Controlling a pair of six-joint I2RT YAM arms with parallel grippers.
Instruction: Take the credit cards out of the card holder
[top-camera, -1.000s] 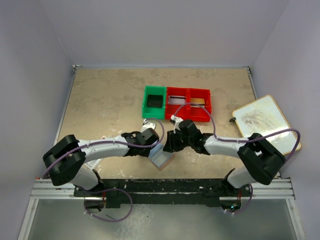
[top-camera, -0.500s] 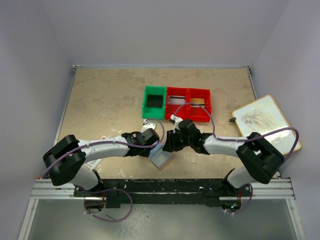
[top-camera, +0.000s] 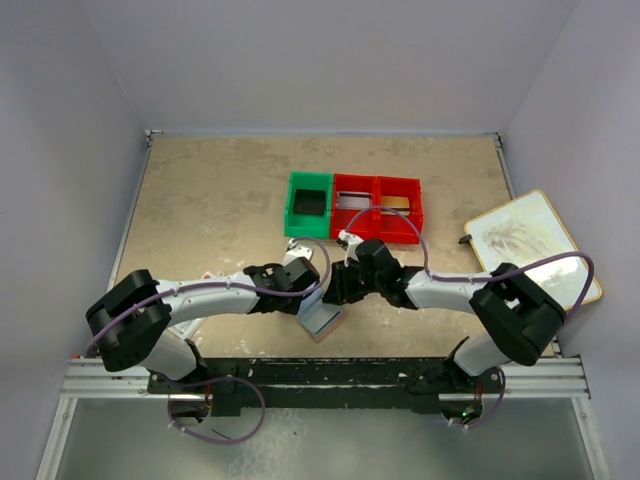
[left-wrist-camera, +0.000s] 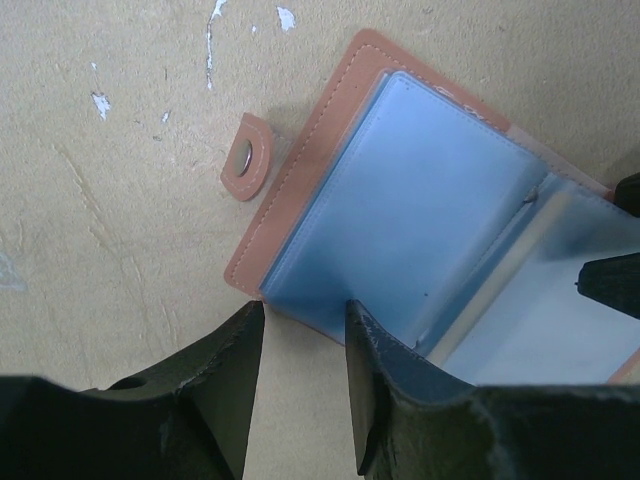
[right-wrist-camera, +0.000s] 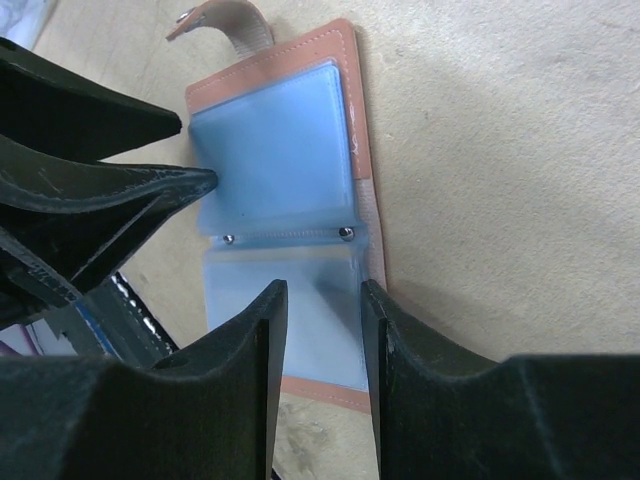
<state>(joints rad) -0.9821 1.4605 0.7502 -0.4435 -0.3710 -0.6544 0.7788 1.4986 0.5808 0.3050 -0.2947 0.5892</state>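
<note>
The card holder (top-camera: 322, 320) lies spread open on the tabletop (top-camera: 200, 200), close to the near edge and midway between my two arms, with its blue-grey sleeves facing up and its strap tab (left-wrist-camera: 245, 157) flopped out to one side. My left tool (left-wrist-camera: 303, 310) sits at one edge of the holder with its jaws apart; bare tabletop shows in the gap and nothing is clamped. My right tool (right-wrist-camera: 322, 290) hangs over the opposite half, also parted, with a sleeve (right-wrist-camera: 270, 150) running under the gap. I cannot tell whether its tips touch the plastic.

No card shows plainly. A pale strip inside one sleeve in the left wrist view may be a card's edge, but the frosted plastic hides it.

I judge the step in hand to be opening a pocket and finding a card. To do it well, one tool should pin the leather rim flat while the other works at a sleeve's mouth, away from the two studs (right-wrist-camera: 345, 233) at the spine. The pull should run along the sleeve so the whole holder does not lift.

A green bin (top-camera: 308, 204) and red bins (top-camera: 378, 207) wait farther back. No brand, label or lettering is readable on anything.
</note>
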